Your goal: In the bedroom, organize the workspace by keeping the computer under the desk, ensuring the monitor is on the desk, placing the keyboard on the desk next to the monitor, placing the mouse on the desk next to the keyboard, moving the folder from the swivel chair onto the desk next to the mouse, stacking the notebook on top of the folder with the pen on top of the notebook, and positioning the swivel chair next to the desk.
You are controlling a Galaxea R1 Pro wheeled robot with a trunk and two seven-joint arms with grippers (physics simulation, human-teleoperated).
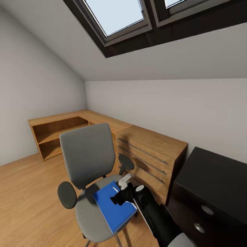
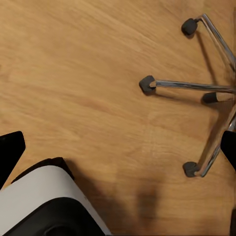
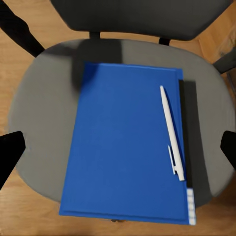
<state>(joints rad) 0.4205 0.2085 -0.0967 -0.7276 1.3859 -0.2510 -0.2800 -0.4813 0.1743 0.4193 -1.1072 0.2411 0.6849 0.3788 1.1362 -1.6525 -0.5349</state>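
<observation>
My right gripper (image 1: 118,195): hangs over the swivel chair (image 1: 90,161), fingers spread wide, nothing between them.
Folder (image 3: 125,145): flat on the grey seat straight below my fingers, its long side running away from me toward the backrest.
Pen (image 3: 171,132): white, lying loose on the folder beside its dark spine edge.
Good grasp: I judge it best to come down at a free edge, slide one finger under, keep the cover level so the pen stays put.
Left gripper: pointing at the floor (image 2: 88,98) near the chair's chrome base; I cannot tell how open it is.
</observation>
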